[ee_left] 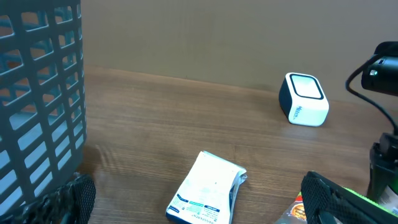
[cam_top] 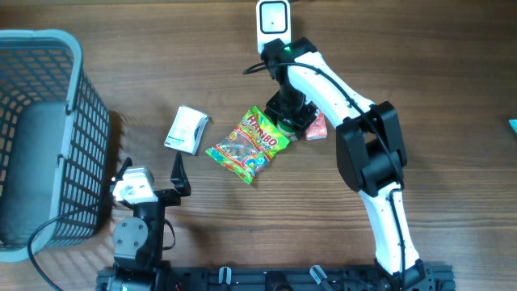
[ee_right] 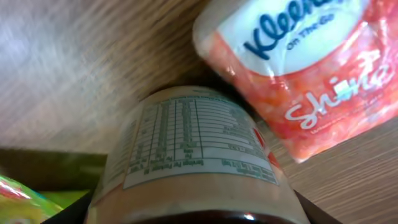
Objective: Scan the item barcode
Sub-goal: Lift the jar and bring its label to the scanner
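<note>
Right fingers flank the jar, upright beside the tissues.

Labelled jar fills the foreground, Kleenex pack just beside it on the table

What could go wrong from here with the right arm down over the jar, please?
The jar is round, so it may slip or turn as the jaws of the right gripper close. The Kleenex pack and the Haribo bag lie close on either side and could get pinched or dragged. Only the nutrition table shows, so the barcode may end up facing away from the scanner.
</note>
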`<state>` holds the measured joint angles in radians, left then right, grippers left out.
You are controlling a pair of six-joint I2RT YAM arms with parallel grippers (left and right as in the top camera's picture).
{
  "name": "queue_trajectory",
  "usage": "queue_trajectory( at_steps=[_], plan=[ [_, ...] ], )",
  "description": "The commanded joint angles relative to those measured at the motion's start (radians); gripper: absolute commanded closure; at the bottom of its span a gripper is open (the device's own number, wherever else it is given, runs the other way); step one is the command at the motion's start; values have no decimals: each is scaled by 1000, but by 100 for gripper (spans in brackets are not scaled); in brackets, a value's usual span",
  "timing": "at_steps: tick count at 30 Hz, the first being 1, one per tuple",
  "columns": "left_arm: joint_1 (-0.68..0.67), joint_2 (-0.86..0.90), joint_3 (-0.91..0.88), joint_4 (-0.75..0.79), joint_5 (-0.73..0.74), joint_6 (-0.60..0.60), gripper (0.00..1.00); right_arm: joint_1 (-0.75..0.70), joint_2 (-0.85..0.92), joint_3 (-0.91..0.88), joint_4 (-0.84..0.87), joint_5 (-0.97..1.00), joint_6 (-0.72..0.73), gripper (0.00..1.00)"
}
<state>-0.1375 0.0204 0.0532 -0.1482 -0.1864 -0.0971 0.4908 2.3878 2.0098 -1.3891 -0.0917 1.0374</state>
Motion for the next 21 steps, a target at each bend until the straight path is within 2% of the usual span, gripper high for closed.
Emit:
queue_trajectory(
  at_steps=[1,7,11,13,18,21],
  plan=[
    [-4,0,-9,6,-13,-16,0,-23,-19,52,-62,-22,-234,50],
    [-4,0,-9,6,-13,-16,0,-98,-155,142,-193,-47,-437,50],
    [-4,0,-9,6,-13,-16,0,-131,-224,142,-220,-291,-579,49],
    [-4,0,-9,6,-13,-16,0,-131,-230,142,-220,-497,-681,49],
    [-4,0,-9,6,-13,-16,0,-97,-230,121,-219,-680,-694,49],
    [-4,0,-9,6,-12,-16,0,-62,-230,121,-219,-691,-704,48]
  ],
)
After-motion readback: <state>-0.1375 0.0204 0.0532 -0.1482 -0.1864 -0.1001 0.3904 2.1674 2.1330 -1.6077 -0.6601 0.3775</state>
